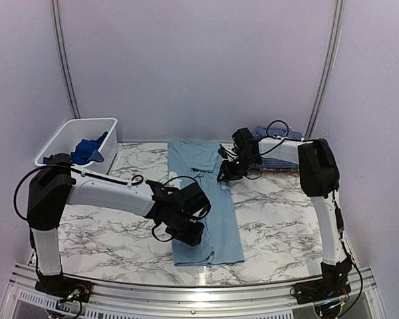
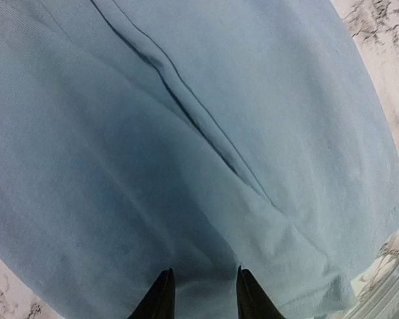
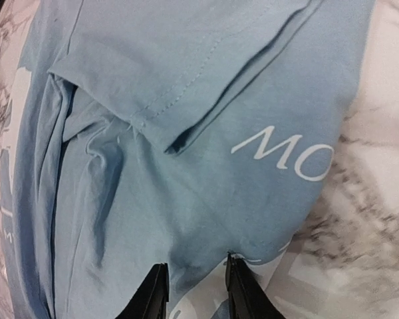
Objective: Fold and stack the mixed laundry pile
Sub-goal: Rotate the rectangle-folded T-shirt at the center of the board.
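Note:
The light blue T-shirt (image 1: 223, 226) lies flat as a long folded strip down the middle of the marble table. My left gripper (image 1: 186, 224) hovers low over its near left part, jaws apart, nothing held; the left wrist view shows the gripper (image 2: 203, 292) over smooth cloth (image 2: 186, 133). My right gripper (image 1: 226, 176) is at the shirt's far right edge, jaws apart astride the cloth's edge (image 3: 186, 199) in the right wrist view (image 3: 194, 289). The navy small-check shirt (image 1: 284, 163) lies folded at the back right. The royal blue garment (image 1: 86, 149) is in the bin. The plaid piece is hidden.
A white plastic bin (image 1: 66, 136) stands at the back left. White letters (image 3: 282, 153) are printed on the T-shirt near the right gripper. Bare marble table (image 1: 279, 212) shows to the right of the shirt. A metal rail (image 1: 186, 292) runs along the near edge.

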Robot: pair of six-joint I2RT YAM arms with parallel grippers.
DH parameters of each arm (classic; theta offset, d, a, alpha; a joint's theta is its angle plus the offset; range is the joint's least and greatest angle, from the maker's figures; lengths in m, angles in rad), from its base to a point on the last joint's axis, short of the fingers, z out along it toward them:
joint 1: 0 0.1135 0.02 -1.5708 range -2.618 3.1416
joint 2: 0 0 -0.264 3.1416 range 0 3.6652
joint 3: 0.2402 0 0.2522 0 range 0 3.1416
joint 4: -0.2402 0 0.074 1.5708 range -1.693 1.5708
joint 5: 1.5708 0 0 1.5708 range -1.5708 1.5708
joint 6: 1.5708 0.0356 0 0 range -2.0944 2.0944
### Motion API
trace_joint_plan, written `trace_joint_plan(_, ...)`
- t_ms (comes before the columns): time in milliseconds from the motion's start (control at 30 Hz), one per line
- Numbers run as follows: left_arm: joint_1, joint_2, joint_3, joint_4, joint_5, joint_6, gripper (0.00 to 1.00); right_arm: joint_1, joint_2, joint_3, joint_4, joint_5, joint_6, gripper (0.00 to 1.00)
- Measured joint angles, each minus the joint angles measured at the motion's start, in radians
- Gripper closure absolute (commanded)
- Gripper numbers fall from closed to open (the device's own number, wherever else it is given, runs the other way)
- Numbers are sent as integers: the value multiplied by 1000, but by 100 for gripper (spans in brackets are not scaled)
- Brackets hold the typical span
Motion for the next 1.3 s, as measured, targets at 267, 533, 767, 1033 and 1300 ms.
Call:
trace_joint_plan(267, 5, -53, 32, 31, -11, -47, 35, -32, -65, 18, -71, -11, -24, 66)
trace_joint_plan(533, 6, -388, -227, 109, -45, -209, 36, 12, -608, -443, -21, -118, 53, 65)
trace_joint_plan(767, -14, -475, -474, 241, -32, -423, 46, 65, -840, -858, -10, -144, 133, 65)
trace_joint_plan(1033, -138, -422, -513, 358, -31, -563, 47, 91, -978, -1131, 18, -160, 229, 65)
trace_joint_plan(1300, -171, -337, -496, 383, -45, -608, 50, 111, -989, -1234, 107, -187, 291, 65)
